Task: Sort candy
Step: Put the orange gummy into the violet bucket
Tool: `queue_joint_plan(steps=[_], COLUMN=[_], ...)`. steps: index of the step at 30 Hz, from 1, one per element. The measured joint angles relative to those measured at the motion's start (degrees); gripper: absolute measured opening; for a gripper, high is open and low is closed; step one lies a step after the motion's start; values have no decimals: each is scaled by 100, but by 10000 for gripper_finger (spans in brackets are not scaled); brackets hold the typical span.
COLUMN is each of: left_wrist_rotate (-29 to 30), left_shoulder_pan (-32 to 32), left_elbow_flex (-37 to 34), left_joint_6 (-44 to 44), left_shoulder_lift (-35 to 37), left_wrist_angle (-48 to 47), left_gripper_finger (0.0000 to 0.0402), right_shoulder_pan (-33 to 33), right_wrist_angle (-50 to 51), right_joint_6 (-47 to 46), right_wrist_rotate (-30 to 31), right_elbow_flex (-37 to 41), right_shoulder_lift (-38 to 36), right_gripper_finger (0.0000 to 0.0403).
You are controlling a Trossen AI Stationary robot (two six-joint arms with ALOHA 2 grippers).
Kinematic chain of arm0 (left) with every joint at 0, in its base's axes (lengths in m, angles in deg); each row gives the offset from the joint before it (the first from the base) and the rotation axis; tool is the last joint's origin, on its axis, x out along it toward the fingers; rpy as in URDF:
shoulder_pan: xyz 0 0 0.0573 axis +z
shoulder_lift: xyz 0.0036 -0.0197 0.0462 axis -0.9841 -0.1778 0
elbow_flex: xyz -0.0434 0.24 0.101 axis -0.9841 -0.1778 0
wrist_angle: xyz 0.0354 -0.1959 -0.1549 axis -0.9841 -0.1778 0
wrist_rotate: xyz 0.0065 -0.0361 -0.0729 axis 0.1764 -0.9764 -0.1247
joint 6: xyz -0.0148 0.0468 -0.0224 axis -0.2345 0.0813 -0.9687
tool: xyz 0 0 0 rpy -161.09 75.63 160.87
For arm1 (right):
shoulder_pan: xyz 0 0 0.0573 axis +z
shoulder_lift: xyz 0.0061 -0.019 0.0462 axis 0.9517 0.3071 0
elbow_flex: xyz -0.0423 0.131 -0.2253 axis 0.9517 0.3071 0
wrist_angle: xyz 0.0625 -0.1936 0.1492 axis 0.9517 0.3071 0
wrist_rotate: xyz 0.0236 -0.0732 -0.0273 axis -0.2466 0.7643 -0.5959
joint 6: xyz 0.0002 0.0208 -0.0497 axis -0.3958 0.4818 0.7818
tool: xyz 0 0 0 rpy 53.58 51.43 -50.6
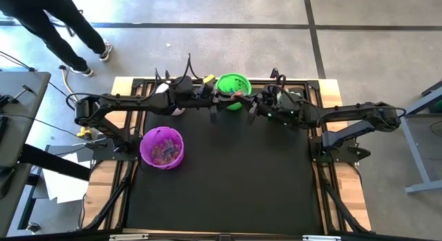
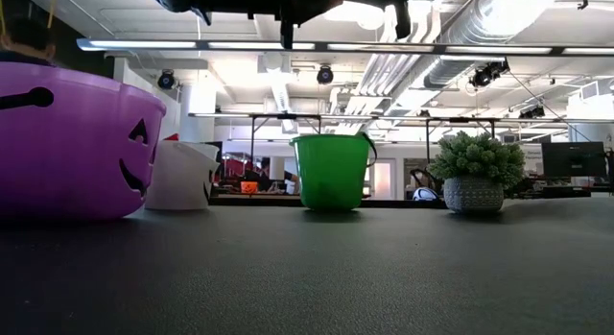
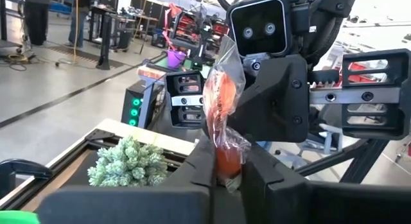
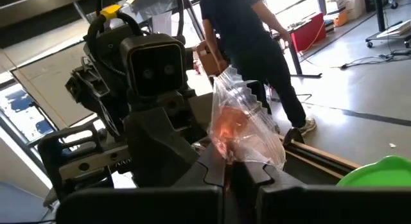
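Far left on the table: purple pumpkin bucket, heaped with candy still to sort, parked within easy reach of the left arm. Just behind, a white bucket, mostly hidden under that arm from above.

At the back centre, above the green bucket: left hand and right hand raised nose to nose. Between them, one clear crinkly packet with an orange-red sweet inside. Left hand closed on the packet's one end; right hand pinched fully shut on the other end, seen clearly in the right wrist view. Looks like a handover or a shared hold, probably staged over the green bucket so a release drops the piece straight in. Which hand lets go: cannot tell.

Farther right, a spiky pale-green plant in a grey pot, clear of the work, no part of the sorting.
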Motion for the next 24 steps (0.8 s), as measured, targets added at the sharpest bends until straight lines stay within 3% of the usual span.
queue_joint_plan(steps=[24], left_wrist_rotate=[7], left_shoulder_pan=[32], left_elbow_flex=[0], left_joint_6=[-238], left_shoulder_lift=[-6], left_wrist_angle=[-14], left_gripper_finger=[1], right_shoulder_pan=[0], right_wrist_angle=[-20], right_joint_6=[-19], right_wrist_rotate=[-17], right_elbow_flex=[0], right_shoulder_lift=[4], right_gripper_finger=[0])
